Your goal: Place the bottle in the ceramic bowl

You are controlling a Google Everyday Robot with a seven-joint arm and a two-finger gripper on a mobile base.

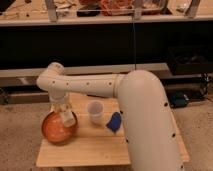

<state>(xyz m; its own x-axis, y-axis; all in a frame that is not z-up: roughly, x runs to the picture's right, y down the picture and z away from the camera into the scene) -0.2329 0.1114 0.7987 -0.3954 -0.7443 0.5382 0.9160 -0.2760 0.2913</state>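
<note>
camera view looked down on my white arm (100, 87), which bent at the elbow and reached down to the left end of the small wooden desk (85, 150). my fingers (65, 116) hung over the right part of the ceramic bowl (56, 129), just above its paler inside. the bottle (66, 119) was at my fingers, a small pale shape over the bowl's right rim; i could not tell whether it was touching the bowl or held just above it. whether my fingers were apart or clamped on the bottle i could not tell, since wrist and bottle blurred into one pale mass. the orange-brown bowl sat near the desk's left edge. a translucent white cup (95, 111) stood upright just beside the bowl on its right, apart from it. a blue object (114, 121) lay further right on the desk, partly behind my broad upper arm. behind the desk ran a dark low shelf (105, 45) with cluttered things on its top
</note>
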